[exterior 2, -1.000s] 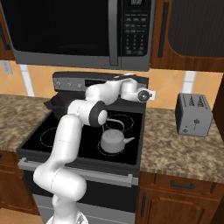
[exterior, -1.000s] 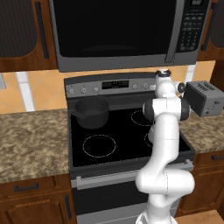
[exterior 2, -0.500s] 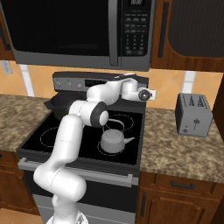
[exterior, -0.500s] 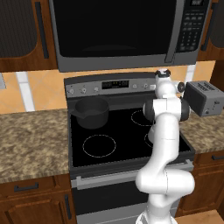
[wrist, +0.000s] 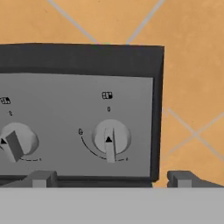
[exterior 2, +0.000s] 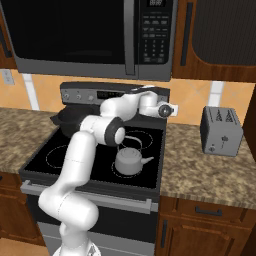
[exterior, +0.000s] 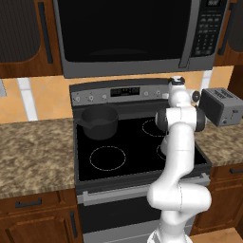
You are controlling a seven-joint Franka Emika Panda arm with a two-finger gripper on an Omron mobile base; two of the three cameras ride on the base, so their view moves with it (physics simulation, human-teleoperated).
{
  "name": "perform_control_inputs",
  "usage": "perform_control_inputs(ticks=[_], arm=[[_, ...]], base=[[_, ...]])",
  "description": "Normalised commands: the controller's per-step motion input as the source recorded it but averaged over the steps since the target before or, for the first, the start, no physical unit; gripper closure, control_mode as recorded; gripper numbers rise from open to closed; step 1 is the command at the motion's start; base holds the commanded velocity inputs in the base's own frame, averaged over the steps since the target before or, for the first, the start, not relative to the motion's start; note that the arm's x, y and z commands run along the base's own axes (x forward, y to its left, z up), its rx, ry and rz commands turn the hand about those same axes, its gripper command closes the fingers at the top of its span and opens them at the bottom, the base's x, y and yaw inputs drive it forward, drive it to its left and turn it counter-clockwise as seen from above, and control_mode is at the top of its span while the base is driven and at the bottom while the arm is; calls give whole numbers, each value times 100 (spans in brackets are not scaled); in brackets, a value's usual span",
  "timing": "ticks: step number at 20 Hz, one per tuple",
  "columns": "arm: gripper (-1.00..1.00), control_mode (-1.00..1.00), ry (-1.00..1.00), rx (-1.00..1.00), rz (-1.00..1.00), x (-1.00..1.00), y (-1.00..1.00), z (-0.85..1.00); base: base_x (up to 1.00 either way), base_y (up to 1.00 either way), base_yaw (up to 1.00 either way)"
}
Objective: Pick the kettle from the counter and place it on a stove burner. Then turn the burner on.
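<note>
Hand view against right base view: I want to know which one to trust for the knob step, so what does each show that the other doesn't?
Hand view: two stove knobs up close, the right knob with its pointer straight at the 0 mark, the left knob tilted, and the gripper fingertips apart on either side below.

Right base view: the kettle already sitting on the black cooktop, the saucepan, the toaster on the counter, the microwave.

Both: the grey control panel and orange tiled wall.
</note>
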Motion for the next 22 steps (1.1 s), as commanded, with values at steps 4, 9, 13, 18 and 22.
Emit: perform_control_inputs(ticks=[4,9,13,18,22], arm=[[-100,-100,0,0,0,19,0,15],[-100,-100,0,0,0,24,0,3],[-100,-100,0,0,0,19,0,0],[-100,-100,-1,0,0,3,0,0],[-100,-100,-3,0,0,1,3,0]], base=[[0,0,0],[0,0,0],[0,0,0],[0,0,0],[0,0,0]])
